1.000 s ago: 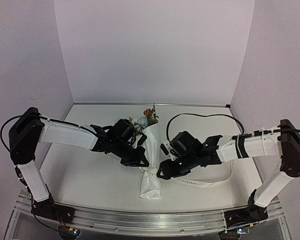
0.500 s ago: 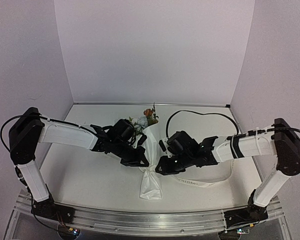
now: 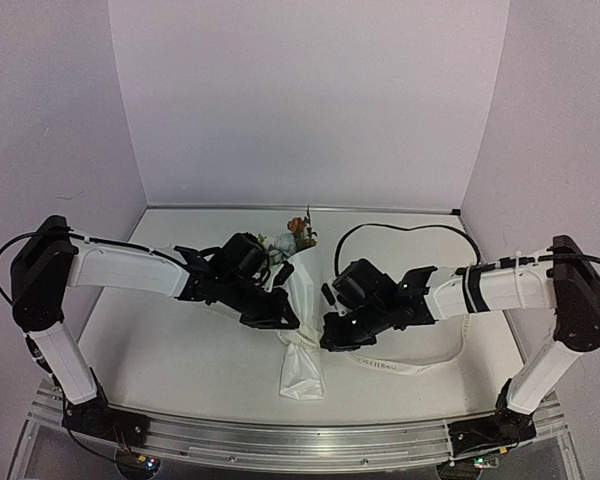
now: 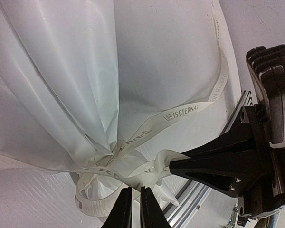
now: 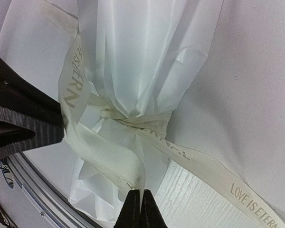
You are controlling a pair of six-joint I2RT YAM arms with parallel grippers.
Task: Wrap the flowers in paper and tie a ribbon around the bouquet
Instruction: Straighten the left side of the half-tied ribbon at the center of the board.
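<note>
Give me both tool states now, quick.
Left tool: almost closed with a thin gap; the ribbon is at its tips, grip cannot be told.
Right tool: closed, pinching the ribbon.

Pale lilac walls [image 3: 310, 100] enclose a white table [image 3: 180, 350]

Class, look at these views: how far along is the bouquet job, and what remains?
Done: the paper is wrapped round the flowers, and the ribbon circles its pinched neck. In hand: the right tool is shut on a ribbon fold; the left tool sits at another, grip unclear. Left: likely pulling the loose tie tight.
</note>
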